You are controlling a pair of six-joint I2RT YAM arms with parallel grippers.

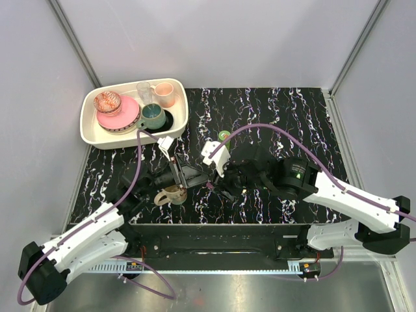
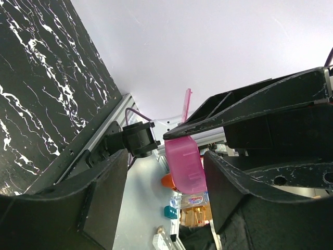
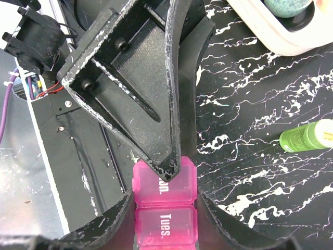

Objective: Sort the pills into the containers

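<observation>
The right claw (image 3: 165, 197) is clamped on the box (image 3: 165, 224), 1 finger on each long side, with the "Tues." lid facing its camera. The left claw (image 1: 185, 177) meets it head-on with jaws apart, 1 finger (image 3: 140, 99) tip touching the box's end. 1 lid (image 2: 186, 107) stands flipped up. The bottle (image 3: 306, 136) sits on the table (image 3: 250, 104), well apart from both claws.

One magenta pill box (image 3: 165, 208) sits between the fingers (image 3: 104, 234), one green bottle (image 3: 307, 136) near them, one beige mug (image 1: 171, 194) nearby; farther off, one tray (image 1: 88, 127) carries two cups (image 1: 164, 94), one glass (image 1: 143, 89), some stacked plates, one bowl (image 1: 107, 102).
</observation>
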